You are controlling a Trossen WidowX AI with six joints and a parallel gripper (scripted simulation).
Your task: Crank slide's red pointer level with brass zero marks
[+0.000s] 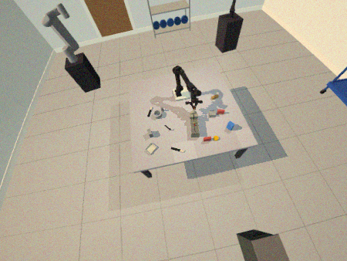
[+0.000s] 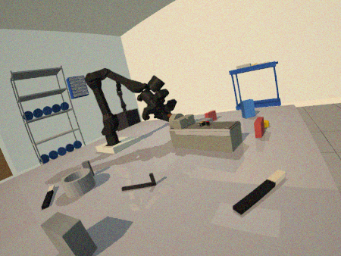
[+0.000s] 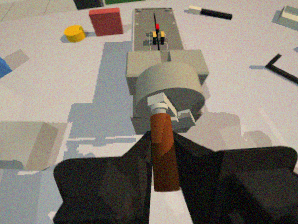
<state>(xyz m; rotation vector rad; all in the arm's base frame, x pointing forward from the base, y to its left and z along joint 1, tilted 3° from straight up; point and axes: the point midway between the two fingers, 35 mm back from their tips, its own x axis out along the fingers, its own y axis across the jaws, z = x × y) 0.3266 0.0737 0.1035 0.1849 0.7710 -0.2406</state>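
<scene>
Pale walls and a tiled floor surround your desk, with a metal shelf unit of blue round objects standing behind it and a blue cart beyond its other side. Your end effector is clamped on the brown crank handle, one finger on either side of the grip. The crank sits on the round housing at the arm-side end of the machine, which stands on the desk in front of the arm's pale base.

Look along the machine's top in the wrist view — you see the red pointer just past the brass zero marks, on the side away from the housing, so it is near them but does not look level.

To one side of the machine you have a red block with a yellow disc beside it, and a blue block near them. Across from those, on the machine's other side, lie a black angled tool and a grey round pot — both well apart from your end effector.
</scene>
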